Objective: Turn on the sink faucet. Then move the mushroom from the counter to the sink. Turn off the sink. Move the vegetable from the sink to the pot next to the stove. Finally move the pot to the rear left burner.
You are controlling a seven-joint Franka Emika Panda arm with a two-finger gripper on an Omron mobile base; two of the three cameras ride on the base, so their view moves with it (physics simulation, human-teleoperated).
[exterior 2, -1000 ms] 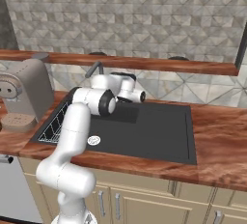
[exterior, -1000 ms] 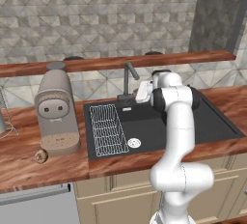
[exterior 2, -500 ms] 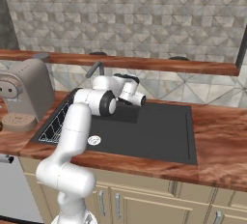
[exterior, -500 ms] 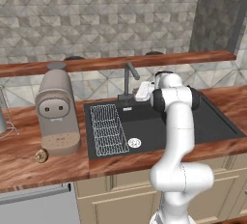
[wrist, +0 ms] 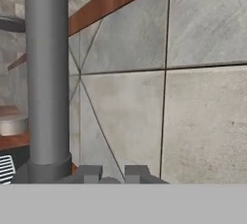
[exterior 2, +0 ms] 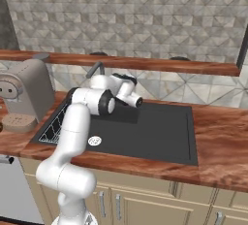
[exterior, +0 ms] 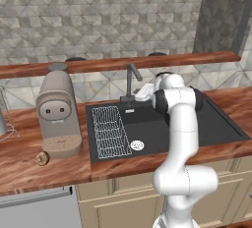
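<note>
Faucet (exterior: pixel 130 82): dark upright post at the back rim of the sink (exterior: pixel 216 124), spout pointing out over the basin toward the robot; in the hand view its grey column (wrist: pixel 46 73) stands tall at the left.
Gripper (wrist: pixel 113 174): open, fingertips (wrist: pixel 89 173) apart with nothing between them, just beside the faucet's base and facing the tiled wall (wrist: pixel 193 97).
Mushroom (exterior: pixel 42 158): on the counter (exterior: pixel 29 173), in front of the coffee machine (exterior: pixel 58 114), well apart from the sink.
Rack (exterior: pixel 110 131): lies in the sink's left part.
</note>
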